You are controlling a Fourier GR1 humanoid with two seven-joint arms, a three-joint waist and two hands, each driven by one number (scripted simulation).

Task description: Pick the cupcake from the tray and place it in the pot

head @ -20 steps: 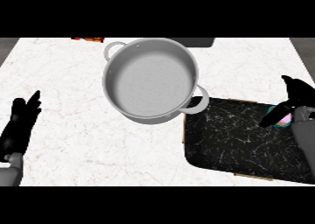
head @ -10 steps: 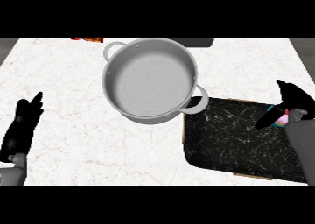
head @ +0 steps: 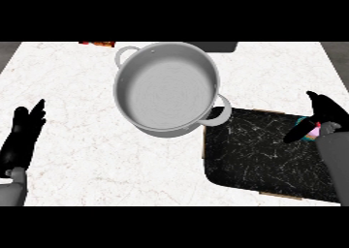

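Counter (head: 77, 72) — grey pot (head: 166, 89) at centre, dark tray (head: 263, 150) touching its right. Right hand (head: 322, 116) open at the cupcake (head: 311, 128) over the tray's right edge. Left hand (head: 21, 138) — open, fingers straight, far left.

A pink-and-teal cupcake (head: 311, 128) peeks out at the black tray's (head: 263, 155) right edge, beside the grey pot (head: 166, 89).

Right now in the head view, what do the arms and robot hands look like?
Both forearms are plain grey, smooth and rounded. Each ends in a matte black robot hand with slim fingers and a thumb: left robot hand, right robot hand. No cables or sleeves show.
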